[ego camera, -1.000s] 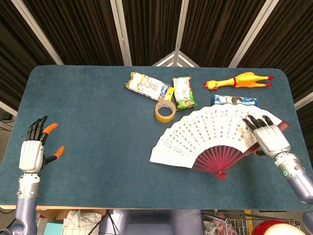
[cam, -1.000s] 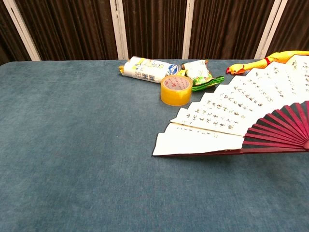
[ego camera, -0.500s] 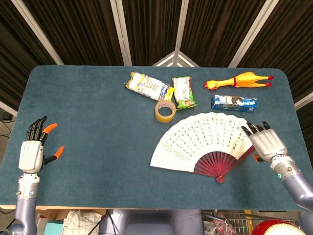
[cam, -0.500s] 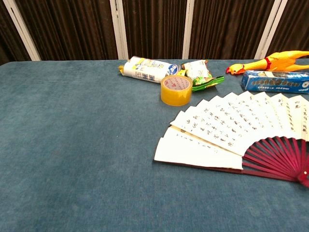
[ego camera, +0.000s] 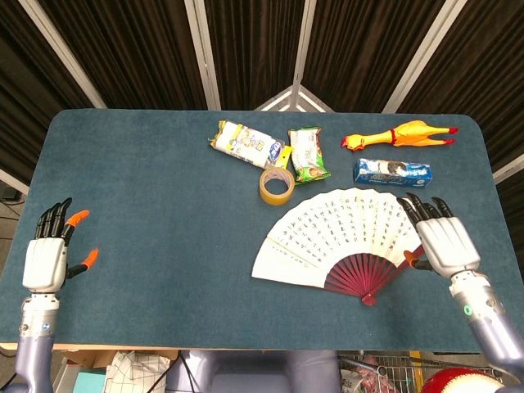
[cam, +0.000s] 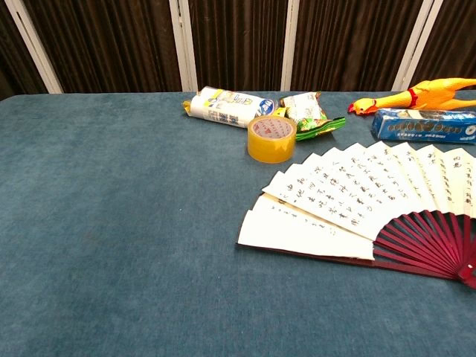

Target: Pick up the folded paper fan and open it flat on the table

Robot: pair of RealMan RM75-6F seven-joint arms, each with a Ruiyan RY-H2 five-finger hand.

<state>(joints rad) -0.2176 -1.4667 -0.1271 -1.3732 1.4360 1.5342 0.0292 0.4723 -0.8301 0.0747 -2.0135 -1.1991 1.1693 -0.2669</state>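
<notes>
The paper fan (ego camera: 336, 236) lies spread open and flat on the blue table (ego camera: 147, 188), white leaf with black writing toward the far side, dark red ribs meeting at the pivot near the front. The chest view shows the paper fan (cam: 349, 197) at the right, running out of frame. My right hand (ego camera: 435, 239) hovers at the fan's right end, fingers stretched out over the edge of the leaf, gripping nothing. Far from the fan, my left hand (ego camera: 47, 252) hovers by the table's left edge, fingers apart and empty. Neither hand shows in the chest view.
A yellow tape roll (ego camera: 277, 184) stands just beyond the fan's left part. Behind it lie a white snack pack (ego camera: 244, 142) and a green one (ego camera: 307, 153). A rubber chicken (ego camera: 399, 134) and a blue packet (ego camera: 392, 170) lie at the back right.
The fan came down from a raised, farther position and now lies flat nearer the front. My right hand let go and hovers at its right end. The left hand drifted slightly left.
</notes>
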